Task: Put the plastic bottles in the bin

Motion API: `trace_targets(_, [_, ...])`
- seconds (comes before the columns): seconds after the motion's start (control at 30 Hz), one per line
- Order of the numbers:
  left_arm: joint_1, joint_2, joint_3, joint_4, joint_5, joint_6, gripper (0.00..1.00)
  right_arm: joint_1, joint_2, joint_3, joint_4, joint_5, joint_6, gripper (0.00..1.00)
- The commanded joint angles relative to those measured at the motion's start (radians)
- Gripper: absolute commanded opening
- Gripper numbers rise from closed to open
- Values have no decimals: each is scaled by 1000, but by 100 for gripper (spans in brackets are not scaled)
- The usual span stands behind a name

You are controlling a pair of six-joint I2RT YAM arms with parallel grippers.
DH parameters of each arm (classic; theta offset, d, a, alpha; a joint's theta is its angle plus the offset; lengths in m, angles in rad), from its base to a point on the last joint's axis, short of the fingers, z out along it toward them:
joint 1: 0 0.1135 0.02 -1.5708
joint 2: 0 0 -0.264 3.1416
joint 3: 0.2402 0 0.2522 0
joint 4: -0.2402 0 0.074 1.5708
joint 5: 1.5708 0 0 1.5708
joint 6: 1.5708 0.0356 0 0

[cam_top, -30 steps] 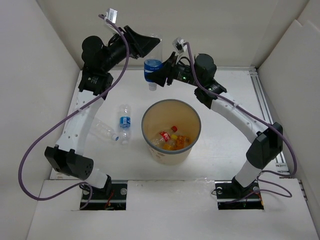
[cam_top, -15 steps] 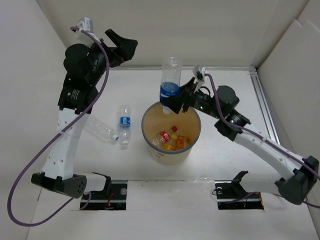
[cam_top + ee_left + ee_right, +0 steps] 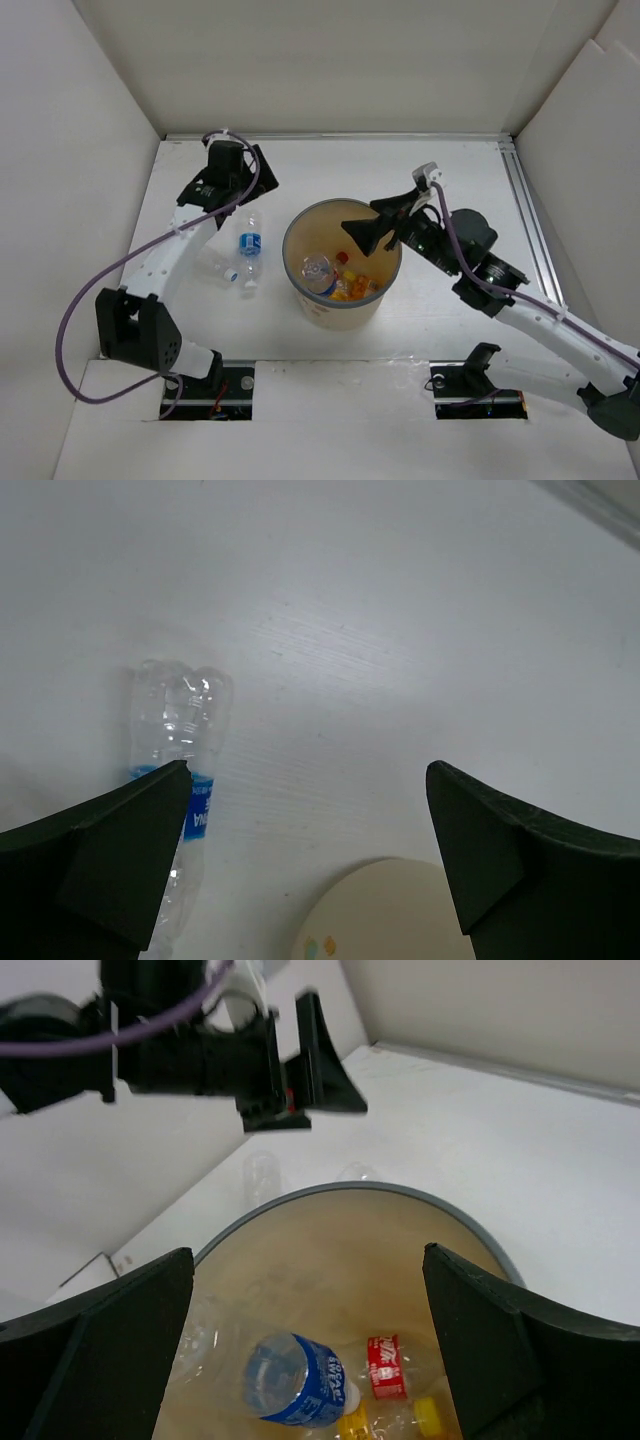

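Spread wide and empty above the bin (image 3: 340,312): right gripper (image 3: 365,222), placed for a straight drop, with a blue-labelled bottle (image 3: 295,1392) lying inside on red and orange ones. Reaching in high from the right, forearm slanting up to the rim. Likewise wide open and empty: left gripper (image 3: 262,172), arm stretched forward, wrist tipped down by a second blue-labelled bottle (image 3: 249,250) and a clear bottle (image 3: 212,265) on the table, probably next

We are looking at a robotics lab bench: a white table (image 3: 450,170) boxed in by plain white boards (image 3: 340,60) on three edges. The left arm (image 3: 165,258) and right arm (image 3: 545,322) are bolted at its near edge, with purple cables (image 3: 60,340) trailing.
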State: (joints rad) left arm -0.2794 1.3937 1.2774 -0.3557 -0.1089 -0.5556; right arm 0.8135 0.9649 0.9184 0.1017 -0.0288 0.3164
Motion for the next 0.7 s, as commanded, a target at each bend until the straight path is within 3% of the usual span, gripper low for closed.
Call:
trace_targets(0.0, [0, 39, 0, -23, -25, -27, 100, 10, -75, 65, -57, 131, -37, 100])
trace_targets(0.67, [0, 412, -23, -68, -164, -115, 97, 10, -186, 100, -134, 107, -37, 100])
